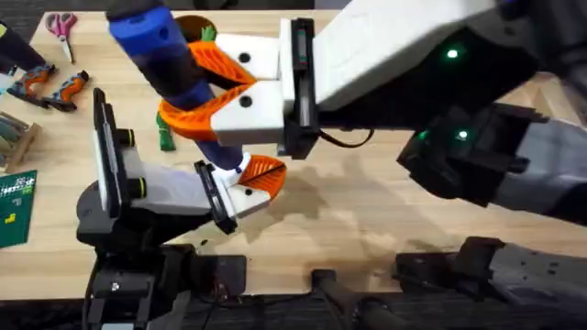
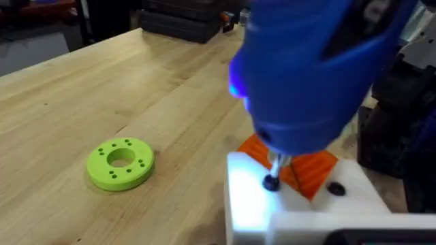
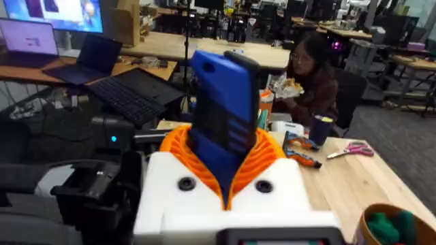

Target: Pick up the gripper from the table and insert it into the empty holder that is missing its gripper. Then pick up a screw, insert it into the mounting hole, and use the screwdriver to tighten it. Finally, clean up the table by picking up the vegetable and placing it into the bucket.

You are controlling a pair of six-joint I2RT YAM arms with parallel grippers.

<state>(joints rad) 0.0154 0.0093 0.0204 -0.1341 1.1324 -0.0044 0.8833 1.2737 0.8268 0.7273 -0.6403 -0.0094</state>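
Observation:
My right gripper [image 1: 197, 84] is shut on the blue screwdriver [image 1: 156, 41], which its orange pads clamp [image 3: 221, 129] from both sides. The screwdriver's metal tip [image 2: 274, 167] rests on a black screw [image 2: 271, 182] in the white holder [image 2: 248, 197] at my left arm's end. The orange gripper [image 2: 310, 170] sits above that holder. My left gripper [image 1: 257, 181] looks shut, with nothing else in it. The dark green vegetable [image 1: 165, 139] lies on the table, partly under the right gripper's finger. The bucket [image 3: 381, 216] stands at the far edge, with green toy food inside.
A bright green ring with holes [image 2: 120, 162] lies flat on the wood. Pink scissors [image 1: 62, 27] and orange-handled tools [image 1: 50, 84] lie at the far left. A green circuit board [image 1: 14, 206] is at the left edge. The right arm's body [image 1: 431, 64] spans the upper right.

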